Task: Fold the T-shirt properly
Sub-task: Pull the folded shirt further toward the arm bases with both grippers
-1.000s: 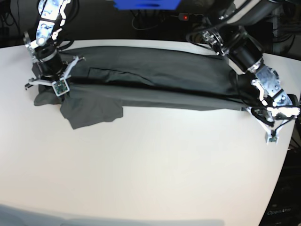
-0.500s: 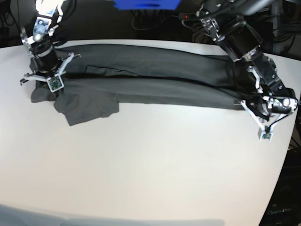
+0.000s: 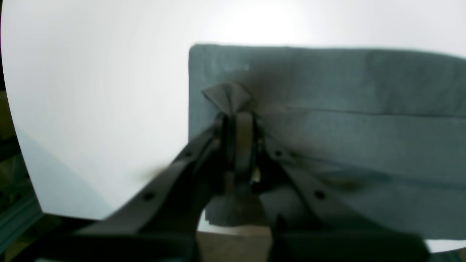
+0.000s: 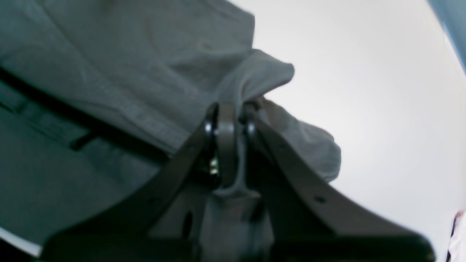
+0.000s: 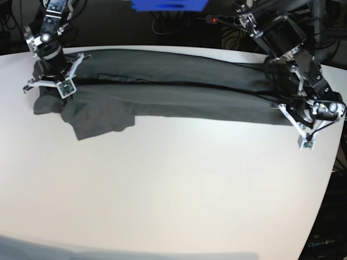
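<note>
Grey T-shirt (image 5: 179, 92) now flatter, stretched wider than before.

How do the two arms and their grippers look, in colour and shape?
Both arms are black, with silver metal brackets near the wrists. The left gripper and the right gripper carry thin pale struts spreading outward and a small square camera module. In the wrist views the fingers are dark and narrow, on dark struts with small holes.
</note>
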Available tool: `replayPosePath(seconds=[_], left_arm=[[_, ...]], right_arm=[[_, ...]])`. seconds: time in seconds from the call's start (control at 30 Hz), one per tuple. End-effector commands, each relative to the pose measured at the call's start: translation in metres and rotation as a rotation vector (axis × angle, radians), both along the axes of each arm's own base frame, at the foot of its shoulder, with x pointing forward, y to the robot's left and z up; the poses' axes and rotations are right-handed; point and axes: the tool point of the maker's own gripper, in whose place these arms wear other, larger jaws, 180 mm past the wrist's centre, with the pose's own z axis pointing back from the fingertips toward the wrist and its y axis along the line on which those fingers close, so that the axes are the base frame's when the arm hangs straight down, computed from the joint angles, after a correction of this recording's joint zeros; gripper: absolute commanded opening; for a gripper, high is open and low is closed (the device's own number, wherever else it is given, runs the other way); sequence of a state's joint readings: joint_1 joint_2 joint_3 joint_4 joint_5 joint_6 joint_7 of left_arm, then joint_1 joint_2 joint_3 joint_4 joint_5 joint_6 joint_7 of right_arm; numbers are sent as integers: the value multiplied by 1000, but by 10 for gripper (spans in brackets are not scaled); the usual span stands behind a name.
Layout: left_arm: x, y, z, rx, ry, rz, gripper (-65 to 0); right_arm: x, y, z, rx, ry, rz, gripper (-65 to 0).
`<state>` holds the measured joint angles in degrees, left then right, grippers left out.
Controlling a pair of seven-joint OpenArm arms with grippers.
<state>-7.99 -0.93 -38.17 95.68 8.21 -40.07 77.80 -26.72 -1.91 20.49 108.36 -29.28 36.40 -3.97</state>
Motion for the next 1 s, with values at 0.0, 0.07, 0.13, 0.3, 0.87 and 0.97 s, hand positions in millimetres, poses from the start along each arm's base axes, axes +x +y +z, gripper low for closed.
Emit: replayPosePath(seconds=[0.0, 0.07, 0.13, 0.3, 0.87, 0.97], left_arm=[[11, 2, 13, 10, -46, -9, -619], [9, -1, 10, 0, -42, -17, -619], [6, -1, 9, -1, -39, -18, -619], [3, -2, 7, 1, -31, -24, -619], [-1, -7, 0, 3, -5, -45, -619], [-8, -1, -2, 15, 13, -44, -619]], right_arm=[[5, -1, 13, -12, -47, 11, -646], [4, -1, 13, -33, -38, 13, -646], [0, -2, 10, -41, -24, 14, -646], [-10, -5, 3, -84, 18, 24, -646], [-29, 4, -6, -68, 63, 16, -646], [-33, 4, -11, -91, 89, 11, -646]])
